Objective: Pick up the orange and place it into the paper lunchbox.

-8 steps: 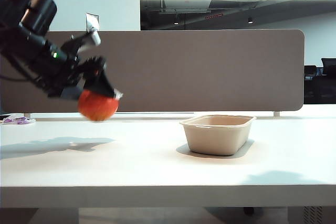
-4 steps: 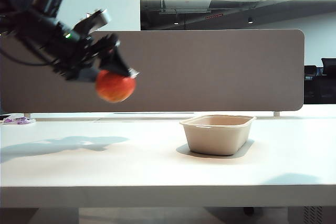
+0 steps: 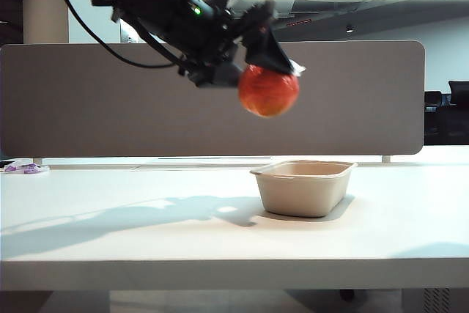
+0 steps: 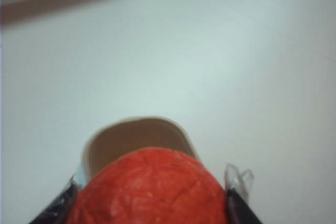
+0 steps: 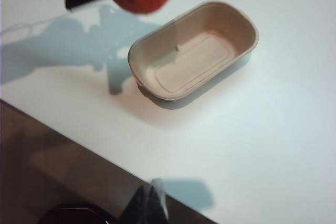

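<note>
Pinching the orange (image 3: 269,91), the left gripper (image 3: 272,71) hangs above the lunchbox's (image 3: 303,188) left end; the right gripper (image 5: 148,203) is near the table edge, its fingers unclear.

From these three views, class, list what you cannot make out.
- Left gripper fingertips: left wrist view, partly hidden behind the orange.
- Orange's skin: exterior view, blurred.
- Right gripper: right wrist view, cut off by the frame edge; open or shut unclear.
- Lunchbox floor: left wrist view, blocked by the orange.
</note>
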